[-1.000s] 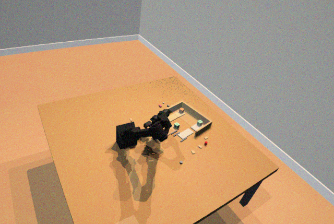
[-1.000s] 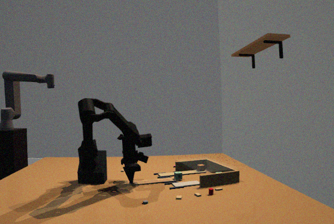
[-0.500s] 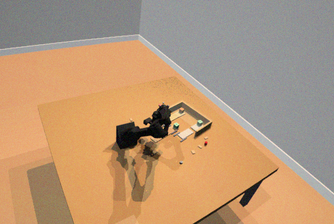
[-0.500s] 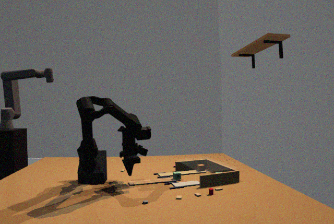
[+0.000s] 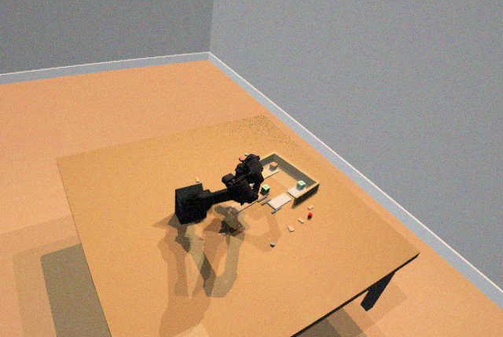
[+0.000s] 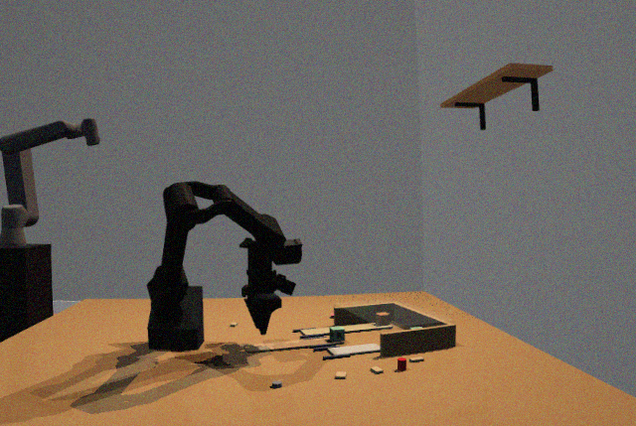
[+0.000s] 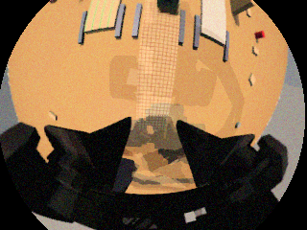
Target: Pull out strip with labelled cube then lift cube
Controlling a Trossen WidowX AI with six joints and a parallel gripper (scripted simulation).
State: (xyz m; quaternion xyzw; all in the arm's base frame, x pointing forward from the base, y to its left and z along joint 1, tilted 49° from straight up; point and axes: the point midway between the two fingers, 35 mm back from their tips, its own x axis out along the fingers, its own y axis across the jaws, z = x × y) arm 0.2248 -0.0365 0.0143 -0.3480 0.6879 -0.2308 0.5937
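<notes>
The checked strip (image 6: pixel 287 346) (image 7: pixel 157 62) lies pulled out toward the arm base, between grey rails. A green cube (image 5: pixel 265 188) (image 6: pixel 337 333) with a dark mark stands at its far part, outside the walled enclosure; it is cut off and dark at the top of the wrist view (image 7: pixel 168 4). My gripper (image 6: pixel 262 333) (image 7: pixel 153 122) is open and empty, pointing down above the near end of the checked strip. A white strip (image 5: pixel 279 201) (image 6: pixel 354 350) (image 7: pixel 214 21) and a pale striped strip (image 6: pixel 328 331) (image 7: pixel 102 16) lie on either side.
The dark-walled enclosure (image 6: pixel 418 342) holds another green cube (image 5: pixel 300 184) and an orange cube (image 5: pixel 273 165) (image 6: pixel 383 316). A red cylinder (image 5: pixel 310 214) (image 6: pixel 401 363) (image 7: pixel 259 34) and several small pale blocks lie beside the white strip. Another arm (image 6: pixel 28 185) stands far left.
</notes>
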